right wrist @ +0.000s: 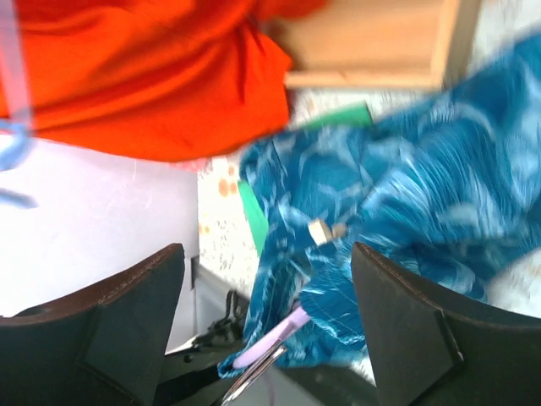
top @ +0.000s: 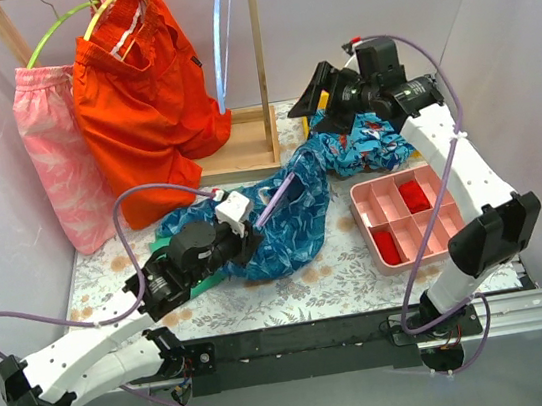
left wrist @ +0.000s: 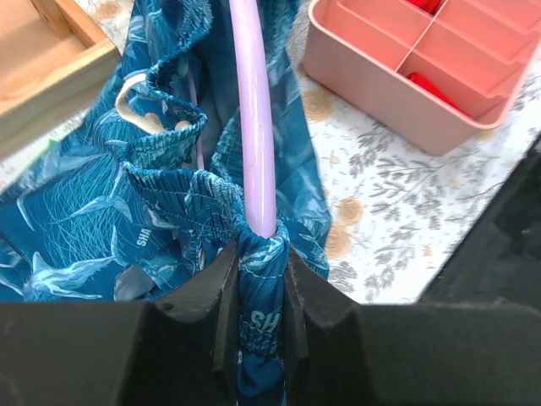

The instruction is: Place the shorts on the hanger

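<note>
L pincer (left wrist: 258, 279) is clamped on hanger (left wrist: 254, 127) & shorts (left wrist: 101, 220) waistband, mid surface (top: 264, 300). R pincer (right wrist: 266, 254) is held wide open. Waistband should be pulled along hanger by R, slowly, w/o slipping.

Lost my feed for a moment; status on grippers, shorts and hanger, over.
Left gripper shut on shorts waistband, hanger pinched in with it. Right gripper open, raised, empty. Shorts heaped on table. Pink tray close beside, not touching.
</note>
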